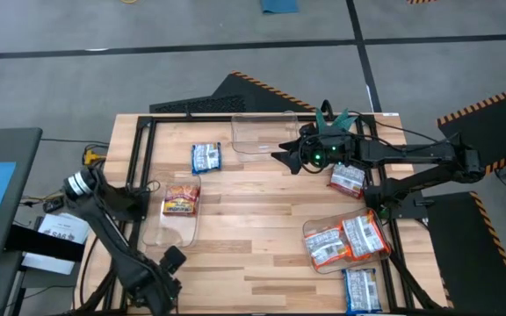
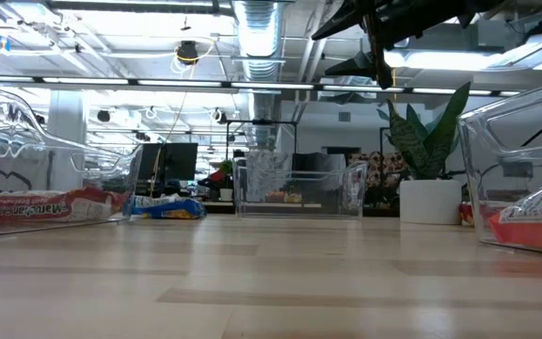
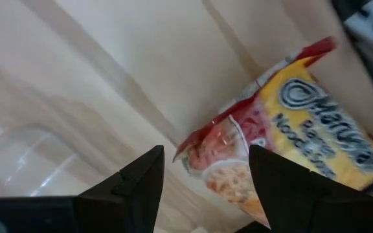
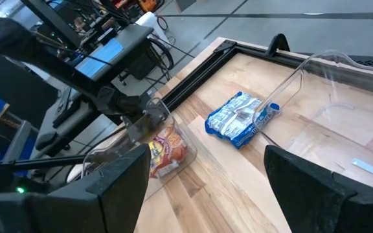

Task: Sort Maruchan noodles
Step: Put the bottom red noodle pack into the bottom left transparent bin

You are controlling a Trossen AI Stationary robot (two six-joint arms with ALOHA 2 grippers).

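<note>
Blue-and-white flat plastic ramen packet [image 1: 206, 157] lies long axis across light wooden table [image 1: 262, 228]; right gripper [image 1: 281, 154] spread empty above; left gripper [image 3: 206, 188] fingers apart.

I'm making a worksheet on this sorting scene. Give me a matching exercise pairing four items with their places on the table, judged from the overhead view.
Items:
1. red-and-yellow flat plastic noodle packet
2. blue-and-white flat plastic noodle packet
3. two orange-and-white plastic noodle packets
4. small green potted plant

Places:
A. at the far edge, beside the right gripper
B. inside the clear plastic bin on the right side
C. loose on the wood, left of the far clear bin
D. in the clear bin on the left side

Pairs: 1-D, 2-C, 3-B, 4-A
</note>
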